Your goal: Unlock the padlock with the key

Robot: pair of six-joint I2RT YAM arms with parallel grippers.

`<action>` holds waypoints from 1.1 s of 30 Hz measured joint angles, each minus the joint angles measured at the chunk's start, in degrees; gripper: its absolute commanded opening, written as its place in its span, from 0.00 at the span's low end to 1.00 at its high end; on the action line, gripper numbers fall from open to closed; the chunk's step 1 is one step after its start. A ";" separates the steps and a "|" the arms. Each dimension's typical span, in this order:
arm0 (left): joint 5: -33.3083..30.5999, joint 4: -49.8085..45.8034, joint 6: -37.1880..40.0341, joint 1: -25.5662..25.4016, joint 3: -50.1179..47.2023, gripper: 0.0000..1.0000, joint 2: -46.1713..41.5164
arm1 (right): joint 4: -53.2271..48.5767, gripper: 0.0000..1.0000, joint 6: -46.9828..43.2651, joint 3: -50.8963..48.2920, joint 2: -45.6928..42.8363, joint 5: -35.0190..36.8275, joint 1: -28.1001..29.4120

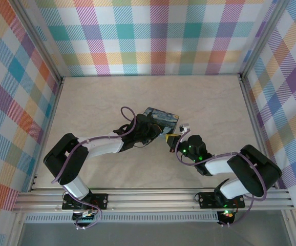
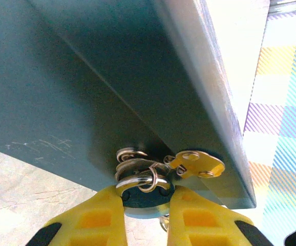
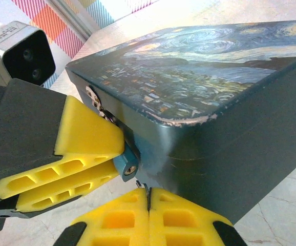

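yellow-padded left gripper [image 2: 146, 205]: being held closed on the padlock [image 3: 129, 163], whose bluish body is being pinched between the pads at the lower corner of the tin [image 3: 214, 66]. silvery rings [image 2: 140, 177] and a gold hasp tab [image 2: 196, 164] are being seen against the tin's dark side.
left arm [image 1: 99, 147]: being held folded, elbow out left, forearm reaching right.
right gripper [image 3: 149, 207]: being held shut on the key [image 3: 147, 190], its thin blade being pointed up just below the padlock.
right arm [image 1: 225, 166]: being stretched leftward, low over the table [image 1: 112, 97].
tin lid: being shown painted with a swirling night sky.
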 measured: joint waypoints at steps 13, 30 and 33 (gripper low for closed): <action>-0.02 0.15 -1.09 0.00 0.00 0.18 0.00 | 1.66 0.00 0.85 0.59 0.39 0.44 0.00; -0.07 0.44 -1.09 -0.04 0.00 0.18 0.00 | 3.39 0.00 1.14 0.76 1.86 0.44 -0.07; -0.09 0.46 -1.14 -0.07 0.00 0.18 0.00 | 3.56 0.00 1.27 0.76 1.86 0.44 -0.17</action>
